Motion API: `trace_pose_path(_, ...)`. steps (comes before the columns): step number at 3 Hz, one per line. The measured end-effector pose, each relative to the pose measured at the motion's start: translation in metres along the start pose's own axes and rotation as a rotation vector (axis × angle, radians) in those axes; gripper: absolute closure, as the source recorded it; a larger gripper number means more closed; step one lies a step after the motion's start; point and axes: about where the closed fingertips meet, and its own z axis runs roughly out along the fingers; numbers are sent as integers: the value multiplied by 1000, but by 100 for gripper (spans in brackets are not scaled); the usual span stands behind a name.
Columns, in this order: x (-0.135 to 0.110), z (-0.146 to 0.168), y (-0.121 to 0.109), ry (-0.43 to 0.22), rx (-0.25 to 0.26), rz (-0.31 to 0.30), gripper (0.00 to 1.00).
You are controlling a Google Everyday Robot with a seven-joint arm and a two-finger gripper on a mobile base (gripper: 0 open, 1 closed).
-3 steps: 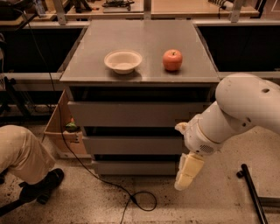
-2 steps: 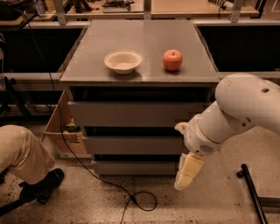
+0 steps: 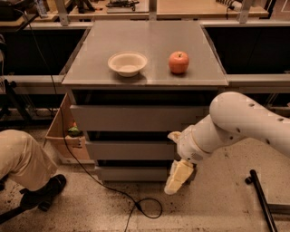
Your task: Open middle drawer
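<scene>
Middle drawer (image 3: 131,150) appears closed, so we judge the pull not yet begun; gripper (image 3: 179,177) hangs in front of its right end; nothing is grasped

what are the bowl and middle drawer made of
The bowl looks like matte cream plastic or paper, no gloss. The middle drawer seems painted metal or laminate: flat dull grey front. The hand, lower right of it, looks pale plastic.

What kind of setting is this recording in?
Probably a robotics lab or workshop: wooden workbenches behind, a cable across the speckled floor, a grey drawer cabinet. The gripper hangs at the cabinet's lower right, in front of the middle drawer.
</scene>
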Motion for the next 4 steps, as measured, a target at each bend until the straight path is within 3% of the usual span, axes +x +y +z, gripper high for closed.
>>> trace_pose_path(2, 9, 82, -37, -129, 6, 5, 0)
trace_pose_path(3, 25, 129, -53, -156, 22, -6, 0)
trace_pose_path(4, 42, 185, -65, -186, 4, 6, 0)
